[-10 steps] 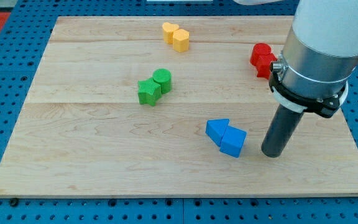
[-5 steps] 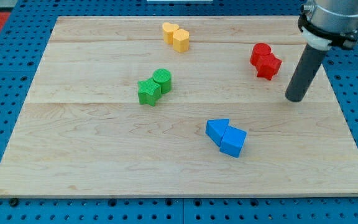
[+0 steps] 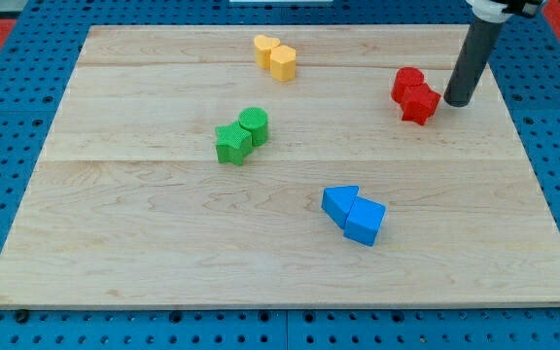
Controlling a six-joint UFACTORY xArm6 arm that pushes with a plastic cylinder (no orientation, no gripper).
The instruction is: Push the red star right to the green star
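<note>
Camera view shows your tip (image 3: 456, 102) just beside the red star (image 3: 419, 102), on the side facing the surface's (image 3: 115, 253) right edge, so a leftward shove carries it toward the green star (image 3: 231, 144) mid-surface. No claw exists to report.

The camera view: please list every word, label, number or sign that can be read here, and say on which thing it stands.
None: no readable text shows. The wooden board, the red star, the green star, the other coloured blocks and my tip, just right of the red star, all bear no marks.
</note>
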